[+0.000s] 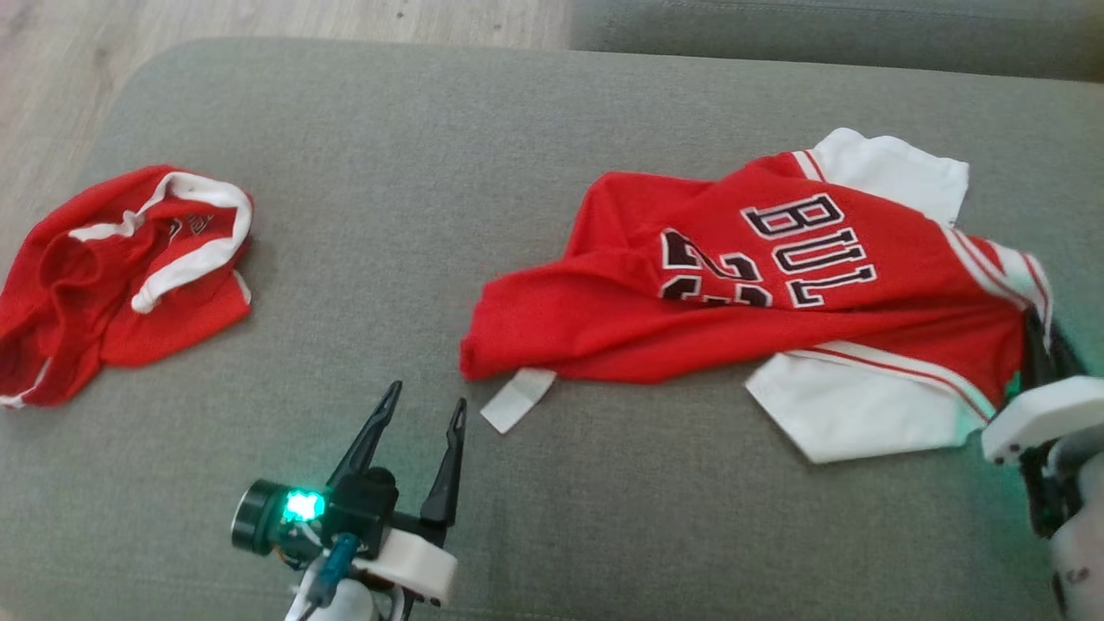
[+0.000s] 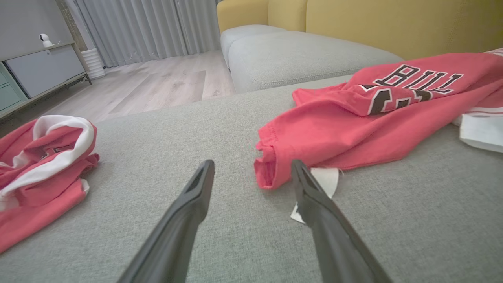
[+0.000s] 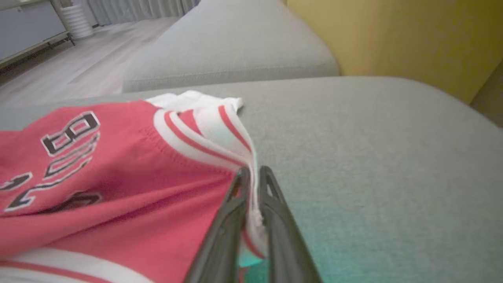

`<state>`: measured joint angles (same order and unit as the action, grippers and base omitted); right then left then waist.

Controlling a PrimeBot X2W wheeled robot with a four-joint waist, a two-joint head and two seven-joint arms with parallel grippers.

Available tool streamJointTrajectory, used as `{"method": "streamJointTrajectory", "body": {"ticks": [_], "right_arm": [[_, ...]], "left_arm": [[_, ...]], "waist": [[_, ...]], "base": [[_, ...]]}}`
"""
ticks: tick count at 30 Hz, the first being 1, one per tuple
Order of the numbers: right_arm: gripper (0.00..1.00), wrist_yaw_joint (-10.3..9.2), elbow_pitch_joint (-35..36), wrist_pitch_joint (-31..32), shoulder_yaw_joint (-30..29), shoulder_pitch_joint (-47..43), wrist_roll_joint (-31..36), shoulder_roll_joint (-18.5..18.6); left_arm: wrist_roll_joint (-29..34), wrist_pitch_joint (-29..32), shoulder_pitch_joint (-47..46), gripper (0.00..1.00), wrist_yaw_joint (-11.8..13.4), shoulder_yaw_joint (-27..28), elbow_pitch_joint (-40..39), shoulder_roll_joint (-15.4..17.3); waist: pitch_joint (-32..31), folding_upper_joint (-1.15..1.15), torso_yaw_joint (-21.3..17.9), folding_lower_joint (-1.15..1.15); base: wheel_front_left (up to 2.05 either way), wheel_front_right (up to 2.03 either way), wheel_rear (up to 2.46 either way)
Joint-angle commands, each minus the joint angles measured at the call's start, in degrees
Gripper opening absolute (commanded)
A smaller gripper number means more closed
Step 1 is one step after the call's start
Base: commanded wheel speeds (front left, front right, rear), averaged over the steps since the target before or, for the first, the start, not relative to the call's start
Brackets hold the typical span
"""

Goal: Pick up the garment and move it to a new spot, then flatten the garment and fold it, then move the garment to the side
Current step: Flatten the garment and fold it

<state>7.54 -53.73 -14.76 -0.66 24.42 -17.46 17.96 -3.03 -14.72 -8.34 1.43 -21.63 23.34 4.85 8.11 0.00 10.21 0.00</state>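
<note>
A red jersey with white sleeves and black lettering, the garment [image 1: 776, 285], lies rumpled on the grey cushion [image 1: 483, 155], right of centre. My right gripper [image 3: 253, 175] is shut on its red-and-white striped edge at the garment's [image 3: 118, 165] right end; in the head view only its dark fingers [image 1: 1039, 349] and pale wrist show at the right border. My left gripper [image 1: 427, 401] stands open just above the cushion, short of the garment's lower left corner. In the left wrist view that gripper [image 2: 251, 167] frames the red hem [image 2: 271, 169] and a white tag [image 2: 326, 181].
A second red-and-white piece of clothing [image 1: 121, 276] lies bunched at the cushion's left end. Wooden floor [image 1: 259, 21] lies beyond the far left edge. Another grey cushion [image 2: 290, 55] and a yellow sofa back [image 2: 393, 23] stand behind.
</note>
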Motion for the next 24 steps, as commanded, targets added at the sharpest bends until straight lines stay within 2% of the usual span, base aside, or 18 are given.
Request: {"method": "streamJointTrajectory", "body": {"ticks": [1, 5, 6, 9, 12, 17, 24], "right_arm": [[1.00, -0.05, 4.0, -0.2, 0.0, 2.0, 1.8, 0.7], [1.00, -0.05, 16.0, -0.2, -1.6, -0.5, 7.7, -3.4], [1.00, -0.05, 16.0, -0.2, -1.6, -0.5, 7.7, -3.4], [1.00, -0.05, 25.5, -0.2, -0.9, -4.4, 11.4, -8.2], [1.00, -0.05, 32.0, -0.2, 0.4, -8.7, 13.8, -12.0], [1.00, -0.05, 34.6, -0.2, 2.1, -15.4, 15.2, -14.6], [1.00, -0.05, 33.7, -0.2, 4.5, -21.4, 13.3, -15.0]], "left_arm": [[-0.3, -0.3, -0.8, 1.00, 0.0, 3.0, -1.4, 0.1], [-0.4, -0.3, -0.8, 1.00, 0.5, 4.5, -1.6, -0.2], [-0.4, -0.3, -0.8, 1.00, 0.5, 4.5, -1.6, -0.2], [-0.5, -0.3, -0.3, 1.00, 0.8, 5.6, -1.9, -0.4], [-0.5, -0.3, 0.5, 1.00, 1.1, 6.7, -2.1, -0.5], [-0.8, -0.3, 2.7, 1.00, 1.4, 8.7, -2.4, -0.7], [-1.4, -0.3, 6.6, 1.00, 1.1, 11.4, -2.7, -1.0]], "waist": [[-0.3, 0.00, -0.4, 0.00], [-0.8, 0.00, -1.0, 0.00], [-0.8, 0.00, -1.0, 0.00], [-1.6, 0.00, -1.5, 0.00], [-2.8, 0.00, -2.1, 0.00], [-5.6, 0.00, -3.3, 0.00], [-8.3, 0.00, -5.5, 0.00]], "base": [[0.00, 0.00, 0.00], [0.00, 0.00, 0.00], [0.00, 0.00, 0.00], [0.00, 0.00, 0.00], [0.00, 0.00, 0.00], [0.00, 0.00, 0.00], [0.00, 0.00, 0.00]]}}
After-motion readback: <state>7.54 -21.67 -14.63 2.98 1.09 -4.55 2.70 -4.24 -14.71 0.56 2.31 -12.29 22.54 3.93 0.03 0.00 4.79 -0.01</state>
